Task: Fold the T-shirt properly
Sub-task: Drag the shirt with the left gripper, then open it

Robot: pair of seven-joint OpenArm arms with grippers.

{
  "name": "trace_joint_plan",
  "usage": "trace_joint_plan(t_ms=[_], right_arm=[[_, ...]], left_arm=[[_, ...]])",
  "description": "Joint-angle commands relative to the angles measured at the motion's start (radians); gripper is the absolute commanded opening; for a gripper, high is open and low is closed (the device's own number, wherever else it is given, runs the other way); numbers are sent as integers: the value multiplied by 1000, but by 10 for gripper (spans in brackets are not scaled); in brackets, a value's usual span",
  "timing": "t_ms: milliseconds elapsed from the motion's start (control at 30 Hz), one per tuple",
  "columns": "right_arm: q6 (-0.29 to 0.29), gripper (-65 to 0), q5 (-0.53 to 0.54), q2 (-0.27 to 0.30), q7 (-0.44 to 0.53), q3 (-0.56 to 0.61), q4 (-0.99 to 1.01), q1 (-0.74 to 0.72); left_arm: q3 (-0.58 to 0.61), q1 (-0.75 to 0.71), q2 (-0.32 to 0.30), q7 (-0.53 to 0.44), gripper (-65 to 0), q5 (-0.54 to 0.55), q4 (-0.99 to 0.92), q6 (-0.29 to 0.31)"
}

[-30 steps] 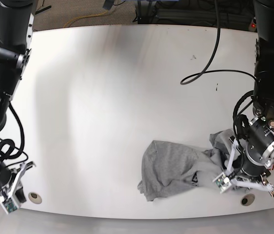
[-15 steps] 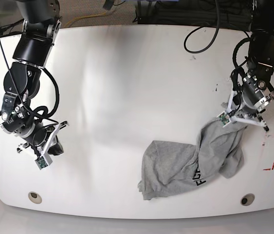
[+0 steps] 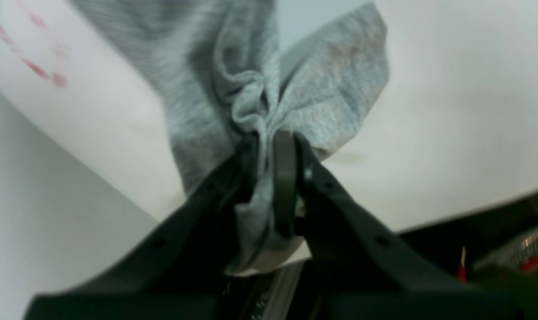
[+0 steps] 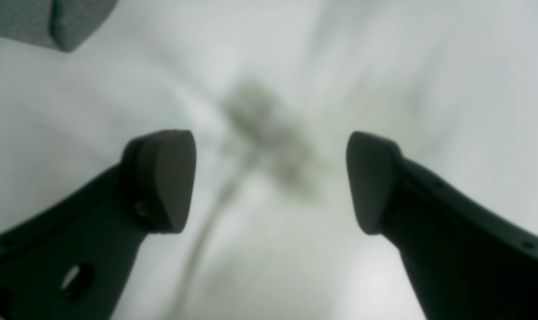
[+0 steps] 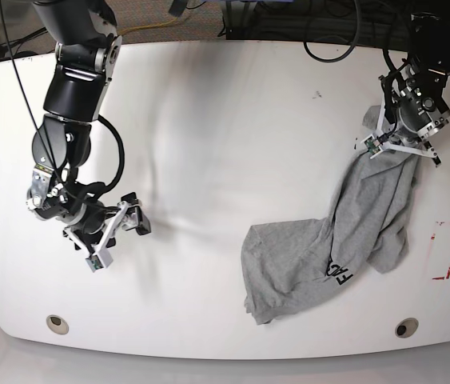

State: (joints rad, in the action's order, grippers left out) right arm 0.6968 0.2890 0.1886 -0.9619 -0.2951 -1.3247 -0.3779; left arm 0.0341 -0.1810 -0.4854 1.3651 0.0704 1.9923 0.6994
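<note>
The grey T-shirt [image 5: 312, 268] lies crumpled on the white table [image 5: 209, 120] at the lower right. One end of it is drawn up and away to the far right, and small black letters [image 5: 336, 276] show near its lower edge. My left gripper [image 5: 398, 150] is shut on that raised end. In the left wrist view its fingers [image 3: 284, 178] pinch a bunched fold of the T-shirt [image 3: 251, 84]. My right gripper [image 5: 117, 238] hovers over bare table on the left. Its jaws stand open and empty [image 4: 269, 182], with only a corner of the T-shirt [image 4: 51, 22] at the view's top left.
A red tape rectangle [image 5: 447, 250] marks the table near its right edge. Two round holes [image 5: 58, 323] [image 5: 405, 328] sit close to the front edge. Black cables [image 5: 344, 32] hang over the far edge behind the right-hand arm.
My left gripper has carried its end of the shirt from the front edge up to the far right, stretching the cloth out. My right arm has swung inward over the table and opened its jaws.
</note>
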Motion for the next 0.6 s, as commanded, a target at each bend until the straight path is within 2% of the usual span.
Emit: trace_joint_plan(t_ms=[0, 100, 167, 233, 367, 433, 567], right_arm=[[1, -141, 14, -14, 27, -3, -8, -33], [1, -141, 14, -42, 27, -2, -9, -30], [1, -141, 14, -54, 24, -2, -9, -30], [1, -141, 14, -56, 24, -2, -9, -28], [1, -141, 14, -57, 24, -2, -9, -28], [1, -141, 14, -56, 24, -2, -9, -28], [1, -141, 14, -53, 22, -2, -9, -28]], left_arm=[[-7, 2, -9, 4, -647, -11, 12, -1], [-20, 4, -3, 4, -644, -11, 14, -1], [-29, 8, 21, 4, -621, -8, 14, -1], [-30, 24, 43, 4, -542, -8, 14, -1], [-30, 45, 58, 7, -250, -8, 14, -1], [-30, 50, 58, 7, -168, -5, 15, -1], [-33, 81, 86, 4, -190, -4, 14, -1]])
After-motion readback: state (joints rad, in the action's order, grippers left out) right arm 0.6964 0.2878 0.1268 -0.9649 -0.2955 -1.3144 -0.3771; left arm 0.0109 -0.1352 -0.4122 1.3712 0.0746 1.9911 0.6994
